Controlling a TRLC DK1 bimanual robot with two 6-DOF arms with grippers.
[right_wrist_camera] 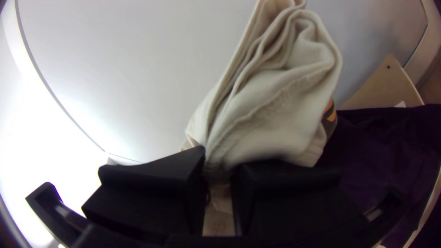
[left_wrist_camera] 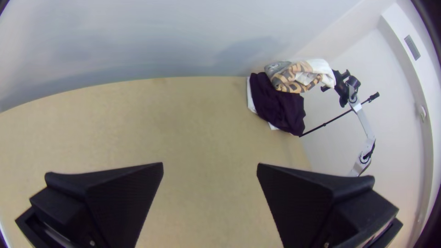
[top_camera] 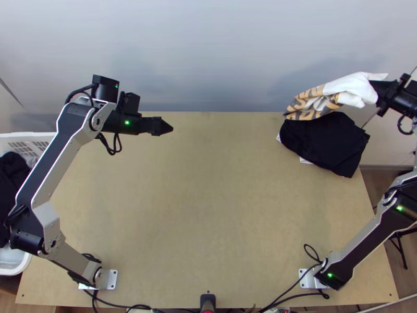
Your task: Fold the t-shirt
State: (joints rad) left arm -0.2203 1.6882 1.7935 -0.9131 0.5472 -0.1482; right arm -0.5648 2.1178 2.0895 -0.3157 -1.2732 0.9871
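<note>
At the upper right in the top view, my right gripper (top_camera: 379, 89) is shut on one end of a white t-shirt (top_camera: 354, 87) with an orange-and-grey print. The bunched shirt extends leftward from it, over a dark folded cloth pile. In the right wrist view the white fabric (right_wrist_camera: 280, 110) is pinched between the fingers of my right gripper (right_wrist_camera: 218, 172). Over the table's upper left is my left gripper (top_camera: 166, 127), far from the shirt. The left wrist view has my left gripper (left_wrist_camera: 210, 167) open with nothing between its fingers, and the printed shirt (left_wrist_camera: 294, 82) farther off.
A dark folded cloth pile (top_camera: 326, 141), with white edges under it, lies at the far right corner of the wooden table (top_camera: 219, 208). Left of the table stands a white basket (top_camera: 15, 136) holding dark cloth. A pale wall rises behind the table's far edge.
</note>
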